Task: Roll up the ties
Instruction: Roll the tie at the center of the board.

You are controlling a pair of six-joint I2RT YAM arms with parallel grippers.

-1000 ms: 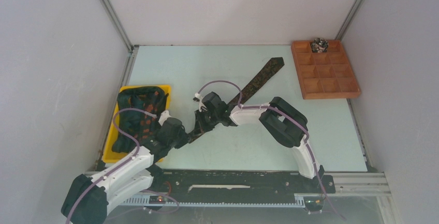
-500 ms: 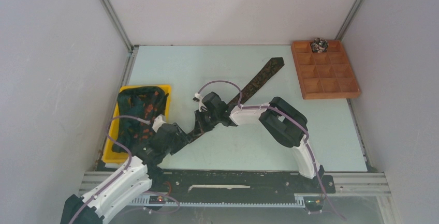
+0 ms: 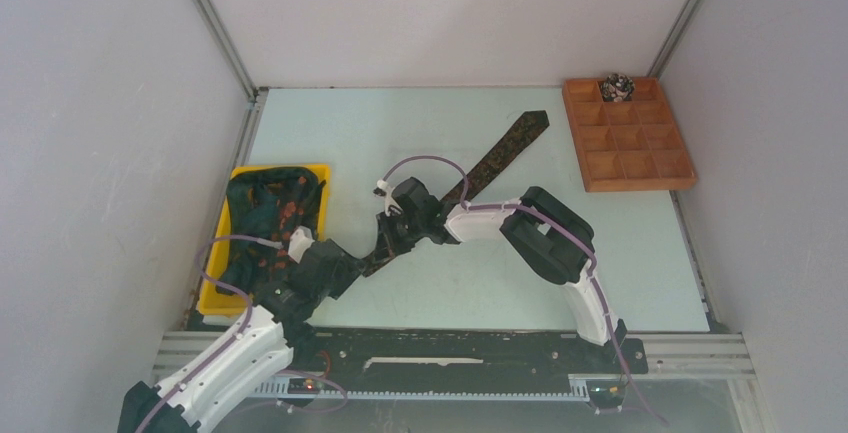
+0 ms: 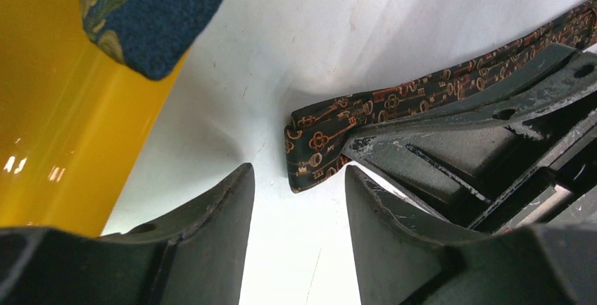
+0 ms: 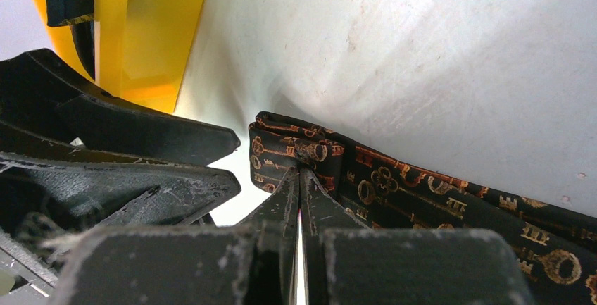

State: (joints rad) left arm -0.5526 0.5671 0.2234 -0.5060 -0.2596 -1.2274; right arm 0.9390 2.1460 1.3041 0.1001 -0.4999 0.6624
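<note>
The left end effector (image 4: 297, 178) is standing with its fingers apart, holding nothing. A second ago it was closed right at the narrow end of the long dark necktie printed with orange-brown keys (image 3: 500, 158); it has since let go and is backing toward the near left corner of the pale desk (image 3: 350, 133). The right end effector (image 5: 299, 171) is keeping its fingers pressed together, its tips bearing on the folded-over narrow end of the necktie. Whether a pinch of fabric is caught between them I cannot tell. The necktie is lying flat on the desk, running diagonally from that fold near the middle out to its wide pointed end at the far right, and it is not yet coiled. I am reading the release as a handover: the right arm alone is now minding the first fold, so the rolling proper is only beginning.

The yellow plastic tray (image 3: 280, 167) at the left is carrying a loose heap of dark patterned ties (image 3: 265, 218), with a blue leaf-patterned one (image 4: 155, 9) hanging over its wall. The brown wooden compartment tray (image 3: 640, 184) at the far right is holding one small tight patterned coil (image 3: 617, 85) in a compartment of its far row; the other compartments are showing only bare wood.
</note>
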